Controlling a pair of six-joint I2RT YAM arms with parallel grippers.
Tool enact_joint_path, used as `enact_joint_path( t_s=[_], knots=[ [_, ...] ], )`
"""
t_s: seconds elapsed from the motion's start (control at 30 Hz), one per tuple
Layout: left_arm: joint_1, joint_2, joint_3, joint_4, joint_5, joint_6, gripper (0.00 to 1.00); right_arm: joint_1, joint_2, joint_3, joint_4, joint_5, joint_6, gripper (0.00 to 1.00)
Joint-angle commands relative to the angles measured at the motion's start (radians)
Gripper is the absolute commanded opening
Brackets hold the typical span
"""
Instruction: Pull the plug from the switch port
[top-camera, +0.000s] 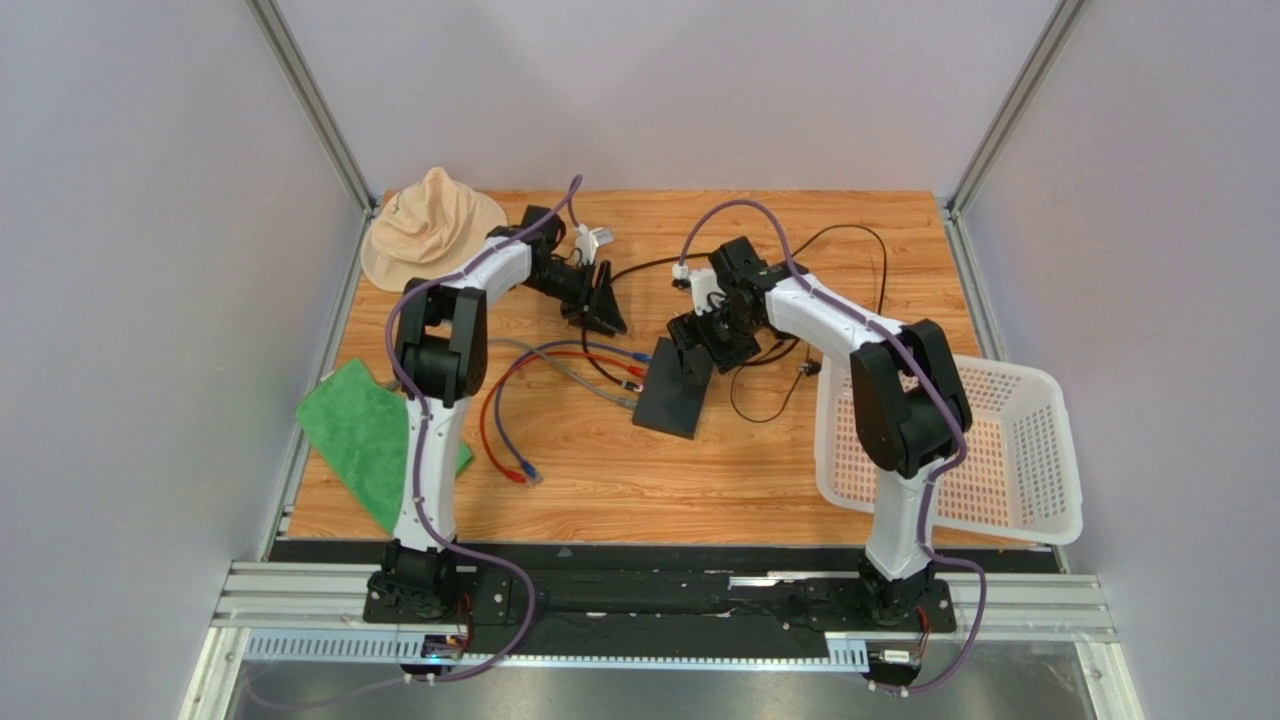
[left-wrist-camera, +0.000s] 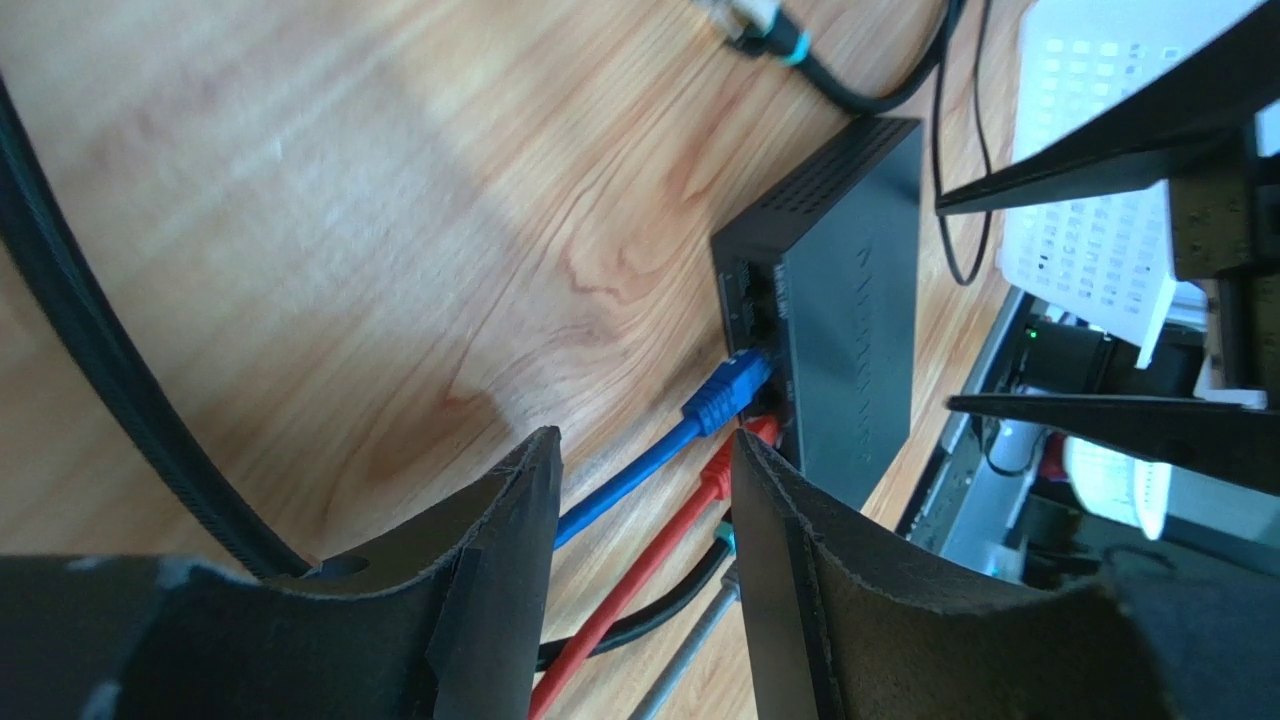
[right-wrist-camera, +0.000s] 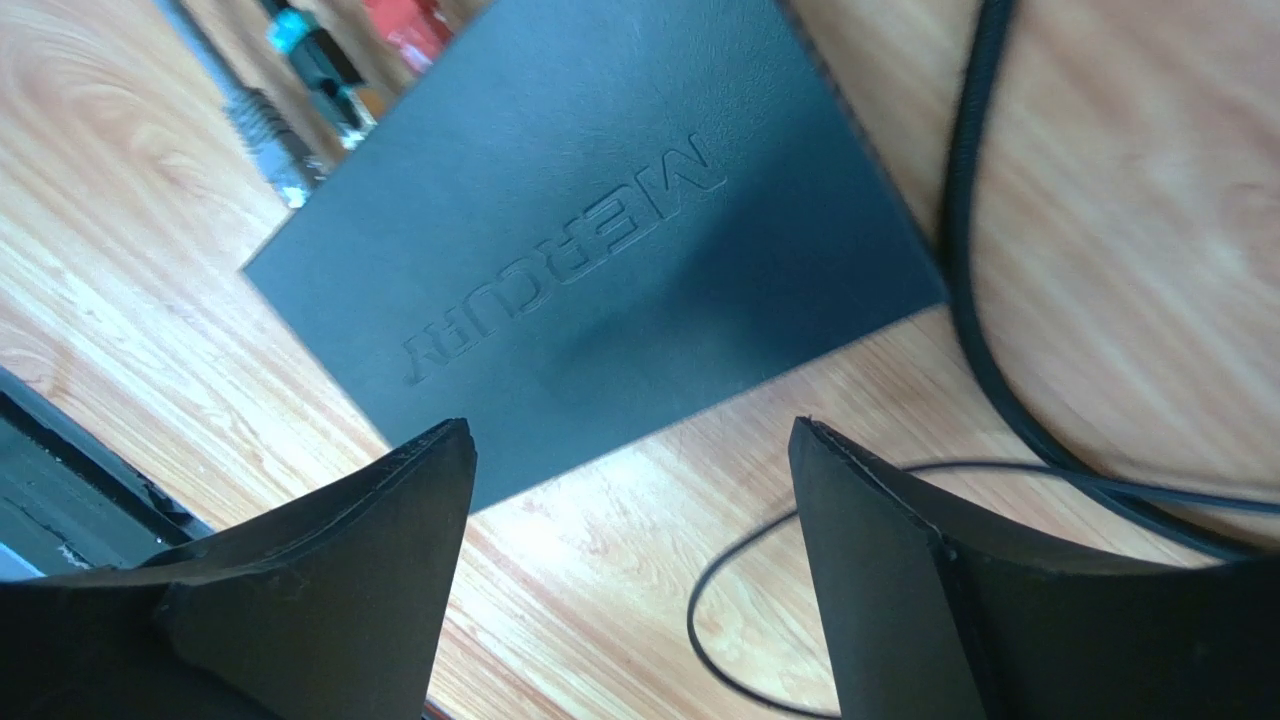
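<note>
- The one readable word was "MERCURY", embossed in capitals across the matte-black lid of the switch (right-wrist-camera: 601, 225) and clearest from the right wrist. Faint lettering also showed on the lid in the left wrist view, too blurred to read.
- The switch lay near the middle of the wooden table (top-camera: 751, 480), between the two arms, with its socket edge turned toward the left arm.
- A blue plug (left-wrist-camera: 729, 393) sat at one socket with a red plug (left-wrist-camera: 747, 446) just beside it. A grey cable (left-wrist-camera: 691, 660) ran alongside their leads.
- The left gripper (left-wrist-camera: 643, 450) stood near the socket edge, apart from the switch. Its fingers were parted and clamped nothing.
- The blue cable (left-wrist-camera: 631, 480) ran through the gap between those fingers in that view. Whether either finger touched it could not be told.
- The right gripper (right-wrist-camera: 628, 435) hovered above the lid, toward the edge away from the sockets. Its fingers were spread wide with only the lid, wood and a thin black cable showing between them, so it was released and holding nothing.
- A black cable (right-wrist-camera: 962, 300) curved over the wood just beside the switch, on the side away from the plugs.
- Elsewhere, a white basket (top-camera: 1037, 450) sat at the right edge by the right arm. A green cloth (top-camera: 353, 428) lay at the left edge, and a beige cloth hat (top-camera: 428, 225) sat in the far left corner.
</note>
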Motion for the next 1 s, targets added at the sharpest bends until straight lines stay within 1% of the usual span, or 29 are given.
enact_joint_path(
  t_s=[0.0, 0.1, 0.2, 0.23, 0.3, 0.33, 0.4, 0.43, 0.57, 0.6, 0.7, 0.77, 0.83, 0.97],
  knots=[
    [-0.022, -0.036, -0.043, 0.043, 0.018, -0.032, 0.54, 0.009, 0.084, 0.059, -0.030, -0.035, 0.033, 0.79],
    [-0.027, -0.050, -0.067, 0.046, 0.004, -0.032, 0.54, 0.004, 0.130, 0.093, -0.032, -0.024, 0.044, 0.75],
    [-0.028, -0.088, -0.118, 0.046, -0.017, -0.029, 0.54, 0.006, 0.179, 0.185, -0.029, -0.023, 0.044, 0.71],
    [-0.028, -0.100, -0.136, 0.046, -0.021, -0.026, 0.54, 0.004, 0.219, 0.243, -0.030, -0.020, 0.044, 0.68],
    [-0.028, -0.129, -0.193, 0.049, -0.027, -0.025, 0.53, 0.004, 0.261, 0.307, -0.036, -0.030, 0.038, 0.64],
    [-0.028, -0.135, -0.211, 0.049, -0.024, -0.026, 0.53, 0.003, 0.297, 0.364, -0.038, -0.058, 0.035, 0.62],
    [-0.030, -0.149, -0.259, 0.049, -0.019, -0.031, 0.52, 0.009, 0.333, 0.406, -0.044, -0.101, 0.004, 0.61],
    [-0.031, -0.154, -0.273, 0.051, -0.021, -0.034, 0.52, 0.015, 0.363, 0.444, -0.044, -0.099, -0.009, 0.60],
    [-0.031, -0.171, -0.343, 0.087, -0.025, -0.058, 0.52, 0.046, 0.408, 0.502, -0.044, -0.049, -0.036, 0.59],
    [-0.031, -0.172, -0.356, 0.090, -0.031, -0.060, 0.52, 0.046, 0.410, 0.507, -0.043, -0.044, -0.039, 0.59],
    [-0.030, -0.180, -0.339, 0.063, -0.063, -0.038, 0.52, 0.044, 0.388, 0.515, -0.044, 0.032, -0.049, 0.61],
    [-0.022, -0.186, -0.325, 0.034, -0.073, -0.028, 0.52, 0.038, 0.333, 0.519, -0.044, 0.043, -0.054, 0.63],
    [-0.010, -0.204, -0.334, 0.046, -0.076, -0.028, 0.52, 0.030, 0.287, 0.519, -0.049, 0.025, -0.066, 0.63],
    [-0.005, -0.212, -0.374, 0.090, -0.080, -0.052, 0.52, 0.029, 0.204, 0.527, -0.121, -0.044, -0.106, 0.66]
  ],
)
